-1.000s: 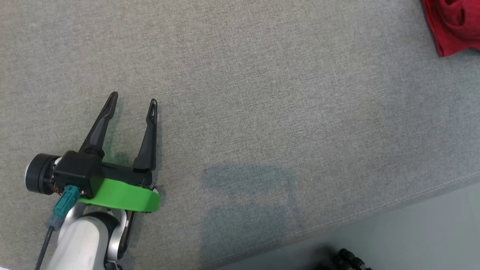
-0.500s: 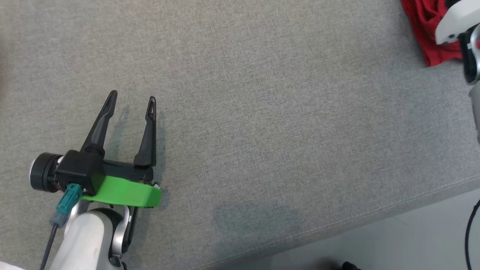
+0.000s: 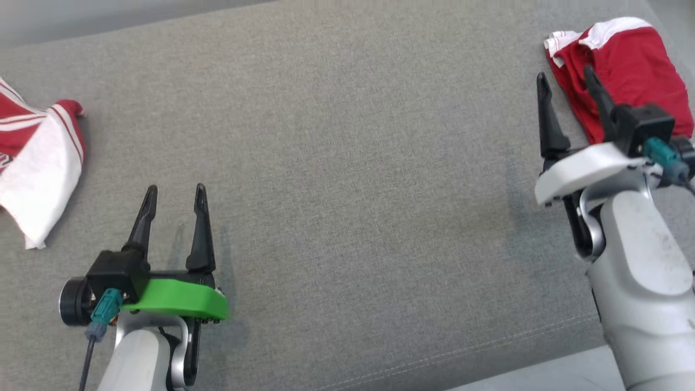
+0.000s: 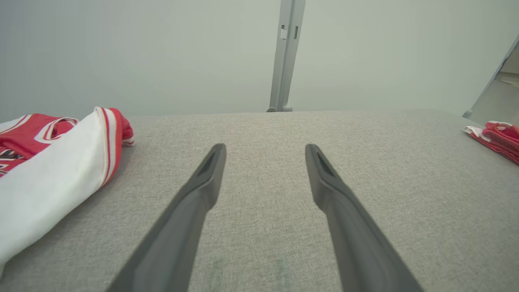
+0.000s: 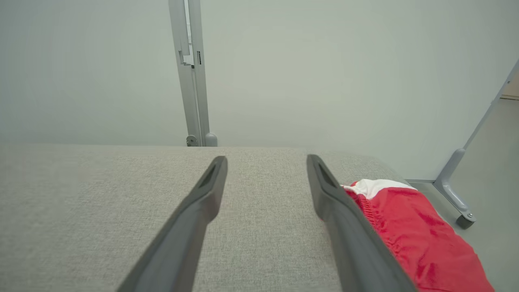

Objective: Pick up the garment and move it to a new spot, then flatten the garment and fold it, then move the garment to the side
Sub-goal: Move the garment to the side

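Garment: the red shorts (image 3: 630, 70) lie folded at the far right end of the grey upholstered surface (image 3: 347, 163), with the white waistband turned away from the robot. A red-and-white jersey (image 3: 38, 163) lies at the far left edge.
Likely target: the jersey, as the shorts are already folded.
Right gripper (image 3: 564, 73): fingers spread wide, nothing held. One finger crosses the near edge of the shorts and the other is over bare fabric. Whether either touches the cloth cannot be told.
Left gripper (image 3: 176, 189): also spread and empty, low over bare fabric, well apart from the jersey.
Step in hand: getting ready for the first pick-up, with no grip taken yet.
Doing it well: shift left so both fingers straddle a raised fold, press down into the cloth and close on several layers rather than the thin hem. Lift high enough that the trailing cloth does not drag.
Edges: the shorts sit close to the right end, with floor (image 3: 543, 377) beyond it. The front seam (image 3: 434, 358) runs behind both grippers.
Open room: the wide bare middle between the grippers looks like the safest new spot.
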Motion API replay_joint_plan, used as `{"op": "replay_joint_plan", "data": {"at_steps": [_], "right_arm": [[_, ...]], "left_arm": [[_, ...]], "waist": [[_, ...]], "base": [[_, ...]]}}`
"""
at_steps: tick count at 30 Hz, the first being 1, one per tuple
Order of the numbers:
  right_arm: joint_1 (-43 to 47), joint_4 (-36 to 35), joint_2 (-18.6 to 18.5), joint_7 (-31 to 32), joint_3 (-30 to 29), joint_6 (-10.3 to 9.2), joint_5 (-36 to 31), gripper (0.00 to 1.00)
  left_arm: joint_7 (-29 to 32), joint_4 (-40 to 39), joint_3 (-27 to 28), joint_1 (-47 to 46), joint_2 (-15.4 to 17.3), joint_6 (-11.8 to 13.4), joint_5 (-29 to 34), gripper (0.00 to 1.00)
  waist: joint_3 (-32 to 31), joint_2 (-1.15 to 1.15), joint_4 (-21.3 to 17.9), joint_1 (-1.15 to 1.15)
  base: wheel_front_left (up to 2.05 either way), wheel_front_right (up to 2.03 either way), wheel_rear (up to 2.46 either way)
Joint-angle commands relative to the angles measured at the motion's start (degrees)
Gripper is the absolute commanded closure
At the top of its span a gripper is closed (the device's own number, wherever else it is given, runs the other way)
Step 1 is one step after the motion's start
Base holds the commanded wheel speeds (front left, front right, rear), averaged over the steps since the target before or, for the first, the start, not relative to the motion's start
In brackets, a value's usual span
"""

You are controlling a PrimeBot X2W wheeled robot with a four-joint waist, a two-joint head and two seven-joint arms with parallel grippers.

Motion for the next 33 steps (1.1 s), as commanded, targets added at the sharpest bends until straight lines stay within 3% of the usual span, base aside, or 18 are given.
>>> {"op": "replay_joint_plan", "data": {"at_steps": [1, 8, 17, 33], "right_arm": [[2.5, -1.3, 0.6, -0.2, -0.4, -0.08, 0.5, 0.0], [15.7, -10.9, 5.1, -0.2, -2.0, -0.08, -0.1, 0.0], [27.9, -17.8, 6.5, 0.1, -1.3, -0.08, 3.2, 0.0], [32.9, -19.0, 6.5, 0.5, 0.7, -0.08, 6.1, 0.0]], "left_arm": [[-0.4, 0.6, 0.3, 1.4, -0.3, 0.1, -0.5, 0.0], [-1.0, 3.0, 3.3, 7.3, -1.2, 0.7, -1.8, 0.0], [-0.9, 1.1, 6.5, 13.4, -3.6, -0.3, -1.2, 0.0], [-1.0, 2.8, 6.9, 14.5, -5.2, -2.5, 1.3, 0.0]], "waist": [[-6.0, 0.57, 2.5, 0.0], [-10.6, 0.57, 4.4, 0.0], [-14.2, 0.57, 7.8, 0.0], [-16.6, 0.57, 9.1, 0.0]], "base": [[0.0, 0.0, 0.0], [0.0, 0.0, 0.0], [0.0, 0.0, 0.0], [0.0, 0.0, 0.0]]}}
